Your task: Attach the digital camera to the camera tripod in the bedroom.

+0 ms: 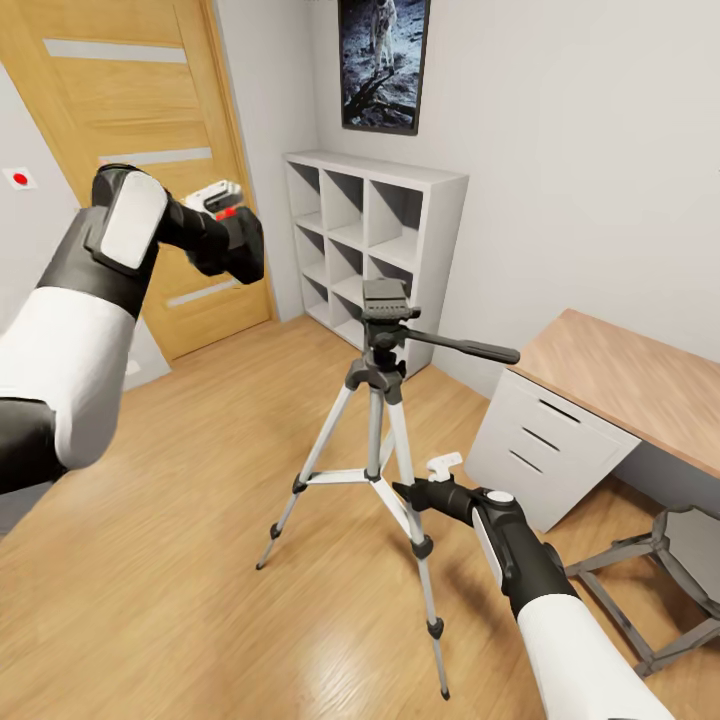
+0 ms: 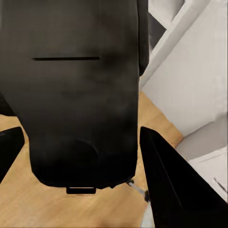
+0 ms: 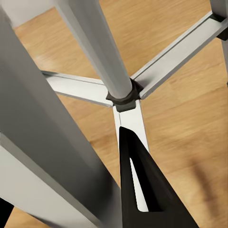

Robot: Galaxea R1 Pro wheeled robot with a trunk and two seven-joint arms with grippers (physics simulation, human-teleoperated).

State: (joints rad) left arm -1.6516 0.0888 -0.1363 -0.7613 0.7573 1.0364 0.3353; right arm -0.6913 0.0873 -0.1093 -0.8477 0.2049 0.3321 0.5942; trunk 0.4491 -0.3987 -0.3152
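The digital camera [image 1: 240, 250], a black box with a small red mark on top, is held up in front of the door, left of and above the tripod's head, with my left gripper [image 1: 228, 232] shut on it. In the left wrist view its black body [image 2: 80, 95] sits between the two dark fingers [image 2: 175, 185]. The camera tripod [image 1: 378, 400] stands on the wood floor in the middle of the room, its grey head plate [image 1: 385, 297] bare and its pan handle [image 1: 470, 348] pointing right. My right gripper [image 1: 408, 492] is closed around the front right leg [image 3: 42, 142].
A white cube shelf [image 1: 375, 240] stands against the back wall under a poster [image 1: 383, 60]. The oak door [image 1: 130, 100] is at the left. A wood-topped desk [image 1: 620, 380] with drawers and a chair base [image 1: 660, 590] crowd the right. Open floor lies left of the tripod.
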